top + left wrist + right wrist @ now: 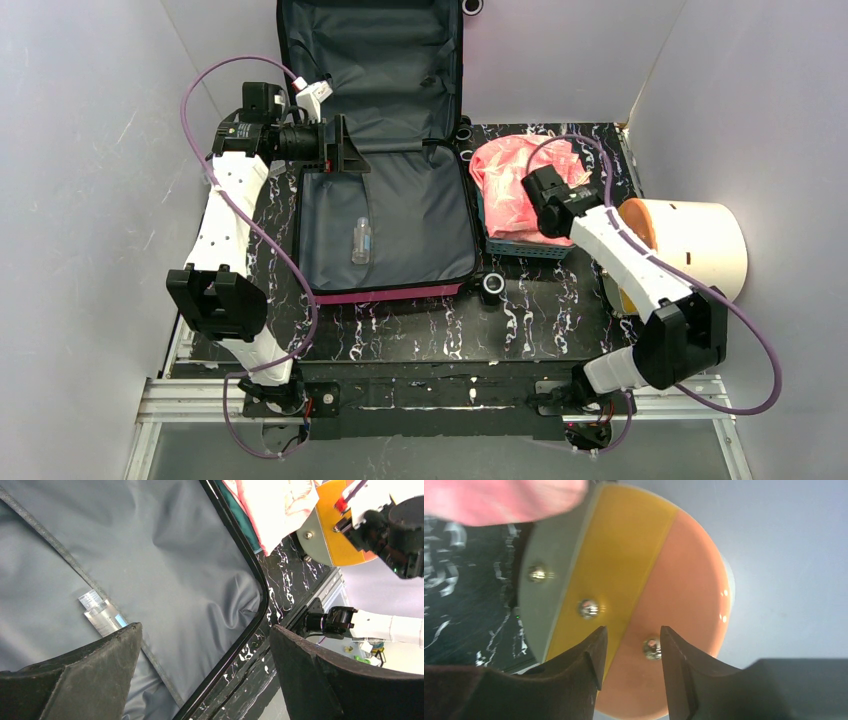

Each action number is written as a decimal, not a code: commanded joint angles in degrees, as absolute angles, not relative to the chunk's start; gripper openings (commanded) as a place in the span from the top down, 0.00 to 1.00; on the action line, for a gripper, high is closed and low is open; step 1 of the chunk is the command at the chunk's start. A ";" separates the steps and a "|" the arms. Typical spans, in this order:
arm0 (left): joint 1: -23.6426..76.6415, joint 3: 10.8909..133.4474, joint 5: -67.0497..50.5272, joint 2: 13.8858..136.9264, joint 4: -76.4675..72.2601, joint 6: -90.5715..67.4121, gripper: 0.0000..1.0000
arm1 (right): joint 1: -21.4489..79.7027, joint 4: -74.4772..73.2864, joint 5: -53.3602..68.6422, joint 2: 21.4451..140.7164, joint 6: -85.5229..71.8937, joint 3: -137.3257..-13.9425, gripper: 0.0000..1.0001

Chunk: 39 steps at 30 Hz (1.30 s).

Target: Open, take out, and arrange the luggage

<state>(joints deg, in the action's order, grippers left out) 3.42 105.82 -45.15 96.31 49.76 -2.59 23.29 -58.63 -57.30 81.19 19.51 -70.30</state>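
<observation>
We see the luggage [420, 215] lying open, both grippers empty.
The right wrist view shows the right gripper [631, 636] half-parted, facing the cream cylinder's [705, 245] grey, yellow and orange end. From overhead, the left gripper [352, 148], spread wide, hovers above the luggage's left side, near a clear bottle [361, 240] on the lining. Black marbled table [540, 310], white walls [90, 120].
</observation>
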 commanded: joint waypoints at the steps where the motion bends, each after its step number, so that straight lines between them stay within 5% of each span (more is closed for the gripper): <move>1: 2.99 107.57 -47.09 96.37 50.74 -2.41 0.02 | 31.61 -59.49 -51.05 77.95 26.31 -67.06 0.46; 6: 2.86 107.08 -47.63 96.15 50.86 -2.20 0.02 | 32.39 -54.92 -63.10 78.58 36.39 -55.85 0.45; 16: 2.57 107.04 -48.96 96.51 50.97 -2.05 0.02 | 26.85 -42.81 -57.43 78.92 48.26 -53.99 0.39; 25: 2.20 107.33 -49.70 97.50 51.11 -2.34 0.02 | 24.43 -49.37 -49.43 75.14 50.61 -55.25 0.39; 39: 2.02 107.95 -51.30 98.76 51.13 -3.07 0.02 | 24.21 -42.53 -53.66 68.86 57.60 -45.63 0.43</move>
